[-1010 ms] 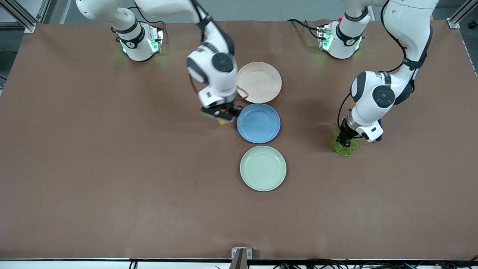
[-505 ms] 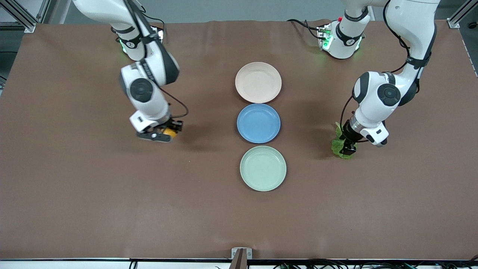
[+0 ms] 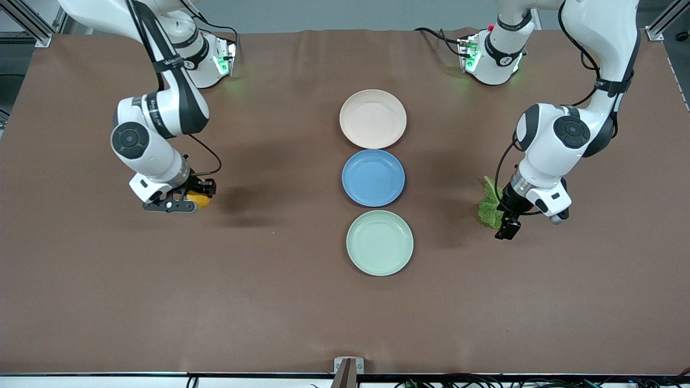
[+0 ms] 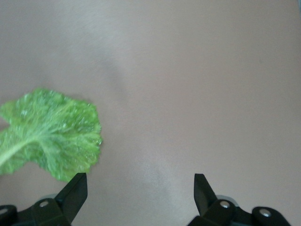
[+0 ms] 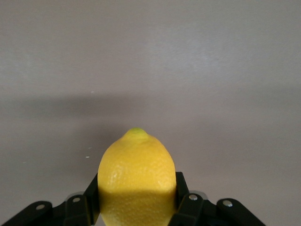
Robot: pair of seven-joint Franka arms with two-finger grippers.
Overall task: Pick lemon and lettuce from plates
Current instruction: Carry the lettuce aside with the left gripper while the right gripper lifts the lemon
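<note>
The tabletop [image 3: 302, 302] is covered edge to edge with a brown matte sheet, lightly rippled, with soft arm shadows on it. Aluminium frame posts [image 3: 32, 21] stand at its corners at the robots' side, and a small metal bracket [image 3: 348, 366] sits at the middle of the edge nearest the front camera, with dark cables along that edge. Three plates lie in a line down the centre, all but touching one another: the beige-pink plate [image 3: 373, 118] closest to the bases, the blue plate [image 3: 373, 178] in the middle, the mint green plate [image 3: 379, 242] nearest the camera; all three are bare. The right pincer [image 3: 180, 203] is well above the sheet toward the right arm's end, at about 9 o'clock from the blue plate, clenched on the lemon [image 3: 198, 200]; the right wrist view shows the lemon [image 5: 136, 181] gripped between the black fingers [image 5: 186, 207]. The left pincer [image 3: 508, 226] is toward the left arm's end, at about 3 o'clock from the mint green plate, its jaws released and spread wide with nothing between them. The lettuce [image 3: 489, 203] lies flat on the sheet just beside that pincer, off both plates; in the left wrist view the lettuce [image 4: 51, 134] rests clear of the open fingers [image 4: 75, 193].
</note>
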